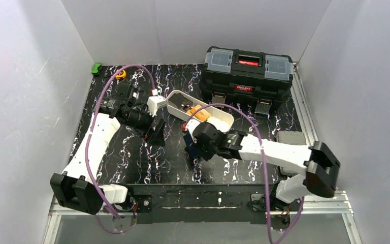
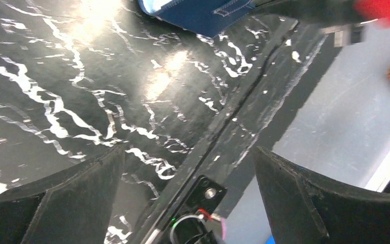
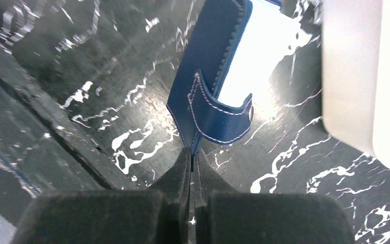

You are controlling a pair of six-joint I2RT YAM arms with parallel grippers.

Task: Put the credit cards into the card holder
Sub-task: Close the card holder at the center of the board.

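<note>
Closest in, the right gripper (image 3: 192,155) has its black fingers pressed together on the edge of the small navy-blue folding card holder (image 3: 210,71), pinching it just below the snap tab, which wraps across the open edge. The card holder is near the middle of the black, white-veined table (image 1: 132,162), just beside the long white oblong tray (image 1: 222,118). Whether its far edge touches the table cannot be told.

A little farther out and to the left, the left gripper (image 2: 188,152) hangs over bare table with its fingers spread wide and nothing between them. Beyond, an orange-yellow plastic card (image 1: 198,109) lies inside the tray beside a darker item, too small to tell if it is another card. Behind everything sits the big black toolbox (image 1: 248,76).

The step in hand looks like presenting the card holder so that a card can go in. To do it well, the right fingers should grip firmly without crushing the fold and turn the pale inner side toward the left arm. The left fingers would best narrow first, take the card by a short edge over the tray wall, and feed it square to the pocket. A skewed card could lever the card holder out of so thin a pinch.
</note>
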